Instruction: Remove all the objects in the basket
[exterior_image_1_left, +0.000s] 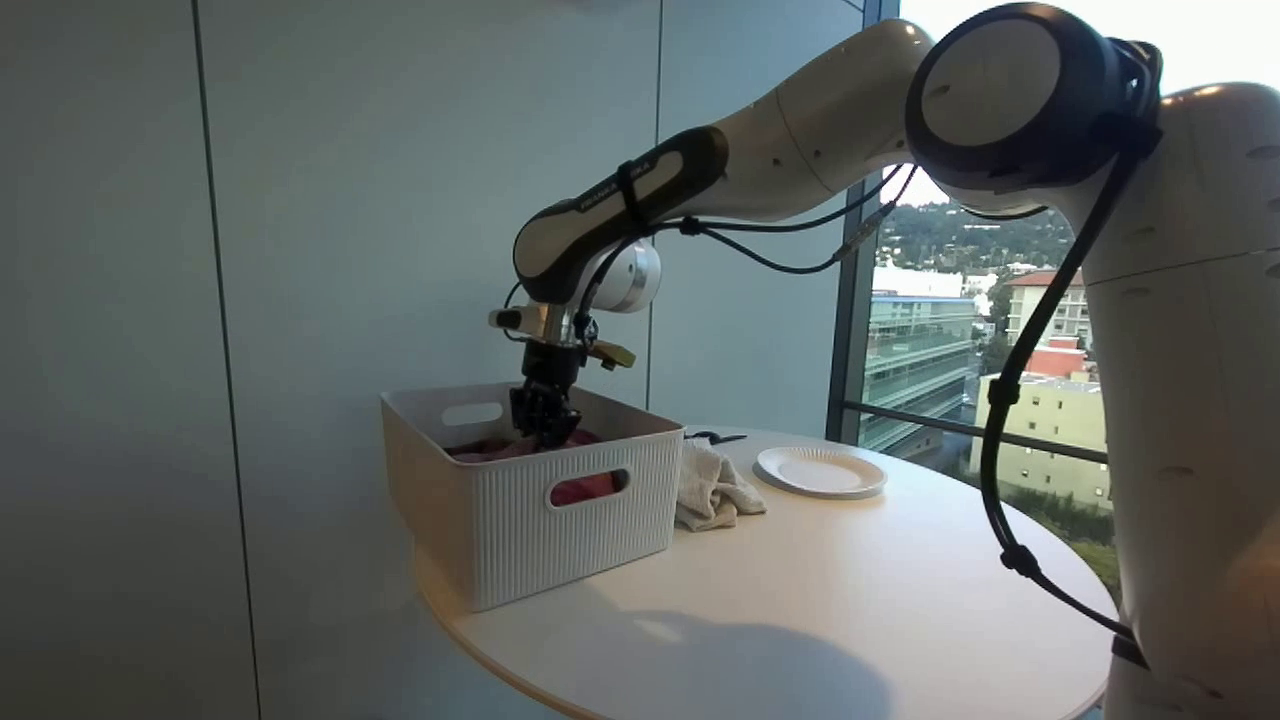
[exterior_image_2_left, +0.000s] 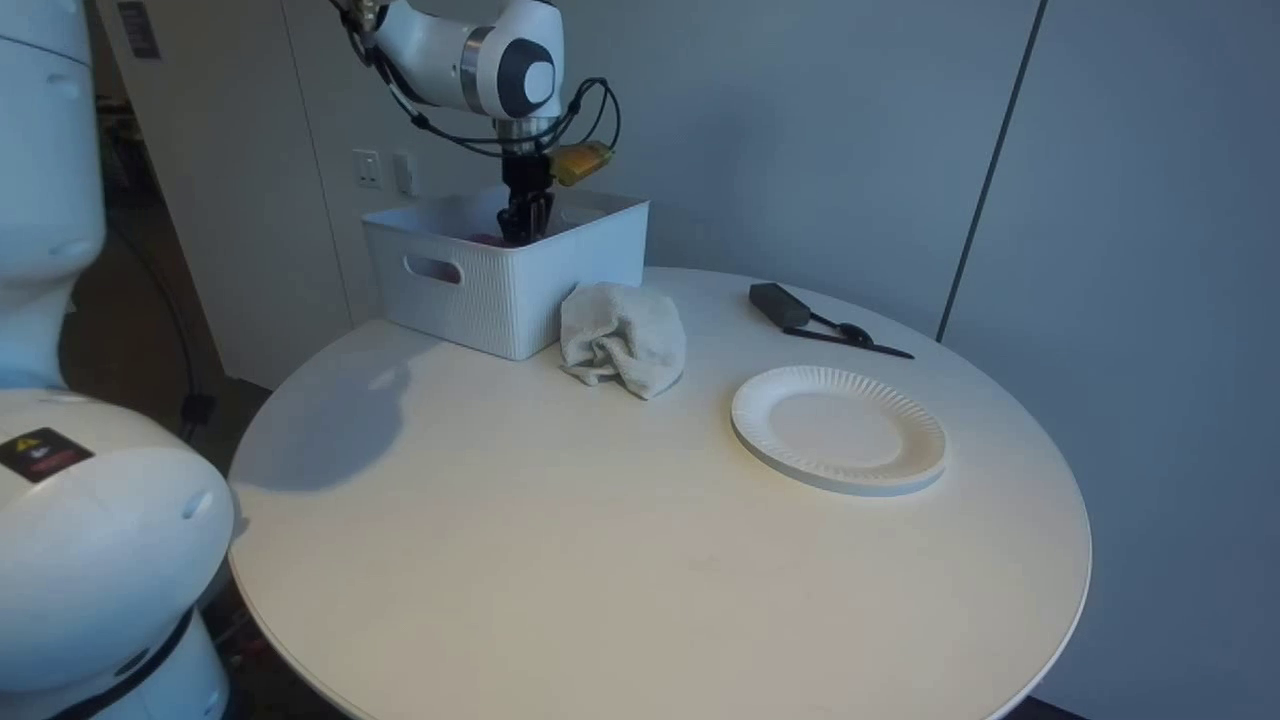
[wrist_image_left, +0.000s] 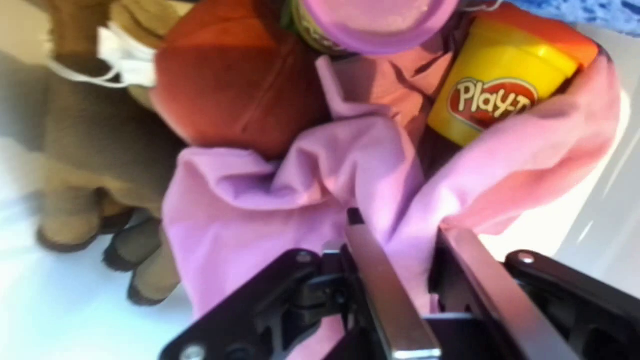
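A white basket (exterior_image_1_left: 580, 545) stands on the table; it also shows in an exterior view (exterior_image_2_left: 455, 305). My gripper (exterior_image_1_left: 550, 440) points down inside it. In the wrist view my gripper's fingers (wrist_image_left: 400, 222) are partly open, with folds of a pink cloth (wrist_image_left: 270, 235) in the gap between them. The cloth touches or nearly touches the fingers. A yellow Play-Doh tub (wrist_image_left: 500, 82), a pink-lidded tub (wrist_image_left: 382, 22), a rounded red object (wrist_image_left: 232, 97), a brown plush-like toy (wrist_image_left: 110, 130) and a speckled blue item (wrist_image_left: 585, 12) lie around the cloth. What lies underneath is hidden.
The basket walls surround my gripper. A crumpled light cloth (exterior_image_2_left: 625, 340) lies beside the basket. A white paper plate (exterior_image_2_left: 840, 430), a black spatula (exterior_image_2_left: 780, 305) and other dark utensils (exterior_image_2_left: 850, 340) are further along the round table. A wall stands close behind the basket.
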